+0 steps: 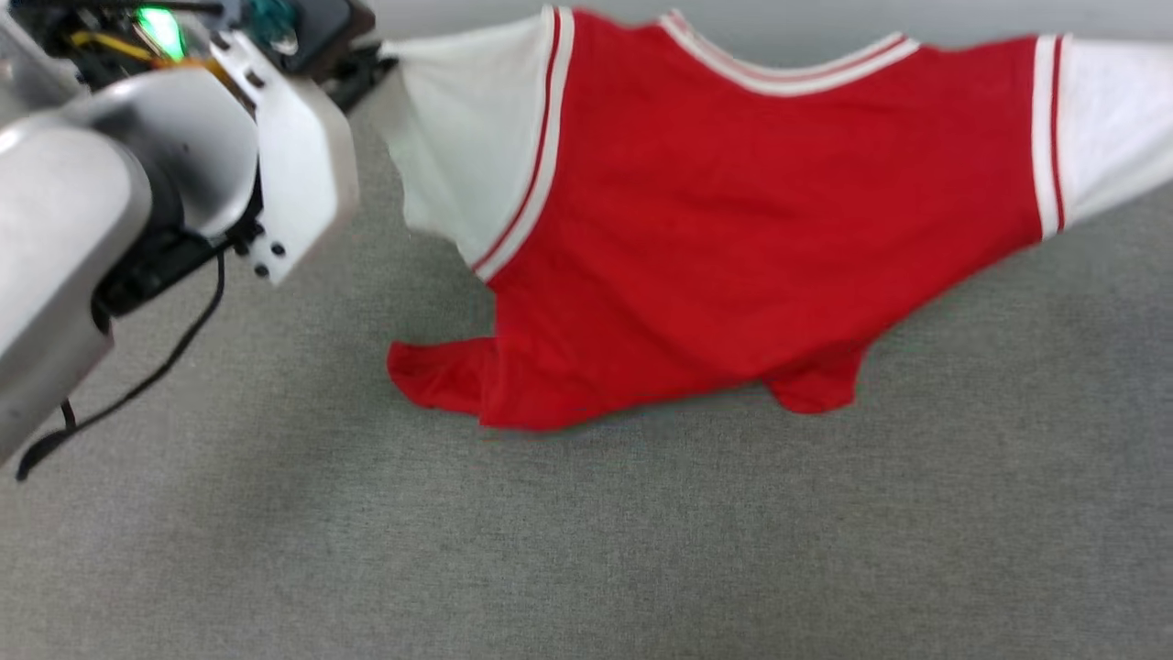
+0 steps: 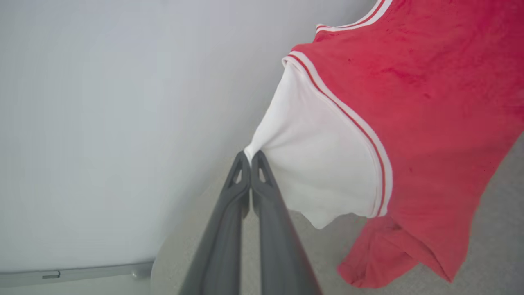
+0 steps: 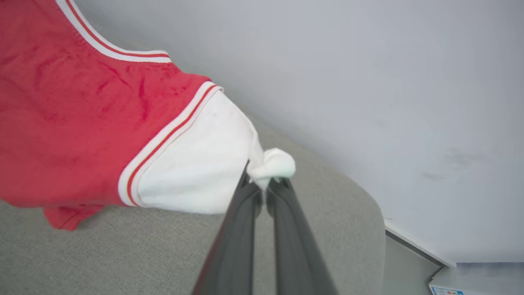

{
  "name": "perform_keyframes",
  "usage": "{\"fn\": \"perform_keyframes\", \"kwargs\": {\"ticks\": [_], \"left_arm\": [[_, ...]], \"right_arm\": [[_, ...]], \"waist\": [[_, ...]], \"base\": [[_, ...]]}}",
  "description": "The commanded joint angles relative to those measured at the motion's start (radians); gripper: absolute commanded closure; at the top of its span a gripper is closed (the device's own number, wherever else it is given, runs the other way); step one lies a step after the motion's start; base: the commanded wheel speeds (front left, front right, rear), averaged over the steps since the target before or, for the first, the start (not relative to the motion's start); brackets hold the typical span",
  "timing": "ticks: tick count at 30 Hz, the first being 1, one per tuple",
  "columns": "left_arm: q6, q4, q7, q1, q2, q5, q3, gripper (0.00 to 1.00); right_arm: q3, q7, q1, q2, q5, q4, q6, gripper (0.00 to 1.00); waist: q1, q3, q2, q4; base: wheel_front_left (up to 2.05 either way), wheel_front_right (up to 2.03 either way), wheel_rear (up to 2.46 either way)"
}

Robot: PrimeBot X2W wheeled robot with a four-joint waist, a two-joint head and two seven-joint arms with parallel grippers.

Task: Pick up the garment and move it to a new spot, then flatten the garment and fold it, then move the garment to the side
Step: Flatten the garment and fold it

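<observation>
The garment (image 1: 733,211), a bright red jersey with white sleeves and thin red stripes, hangs stretched between both arms above the grey surface; its lower hem droops and touches the cloth. In the left wrist view my left gripper (image 2: 250,155) is shut on the tip of one white sleeve (image 2: 319,164). The right wrist view has my right gripper (image 3: 265,182) shut on the bunched end of the other white sleeve (image 3: 204,164). My pale left forearm (image 1: 137,202) fills the head view's upper left.
A grey fabric-covered surface (image 1: 586,532) spreads below the shirt, with a rounded corner (image 3: 368,213). A pale wall (image 2: 102,123) rises behind it. A box (image 3: 470,282) sits on the floor past the surface's edge.
</observation>
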Motion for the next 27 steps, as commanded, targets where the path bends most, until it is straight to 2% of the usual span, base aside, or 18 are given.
{"fn": "perform_keyframes", "kwargs": {"ticks": [1, 5, 11, 22, 27], "left_arm": [[0.009, 0.011, -0.025, -0.034, -0.013, 0.023, 0.016, 1.0], [0.023, 0.056, -0.08, -0.111, -0.047, 0.063, 0.053, 1.0], [0.03, 0.15, -0.135, -0.242, -0.103, 0.116, 0.097, 1.0], [0.055, 0.408, -0.258, -0.581, -0.195, 0.253, 0.169, 1.0], [0.058, 0.516, -0.325, -0.722, -0.23, 0.291, 0.195, 1.0]], "right_arm": [[-0.005, -0.015, -0.042, -0.013, -0.011, -0.012, -0.001, 1.0], [-0.008, -0.036, -0.145, -0.008, -0.027, -0.015, -0.001, 1.0], [0.015, -0.05, -0.335, 0.033, -0.091, 0.034, -0.001, 1.0], [0.028, -0.135, -0.813, 0.24, -0.29, 0.248, -0.001, 1.0], [0.025, -0.196, -1.003, 0.311, -0.371, 0.359, -0.001, 1.0]], "waist": [[0.0001, -0.035, 0.0, -0.005], [0.0001, -0.036, 0.0, -0.004], [0.0001, 0.007, 0.0, -0.008], [0.0001, 0.2, 0.0, -0.023], [0.0001, 0.272, 0.0, -0.024]], "base": [[0.0, 0.0, 0.0], [0.0, 0.0, 0.0], [0.0, 0.0, 0.0], [0.0, 0.0, 0.0], [0.0, 0.0, 0.0]]}}
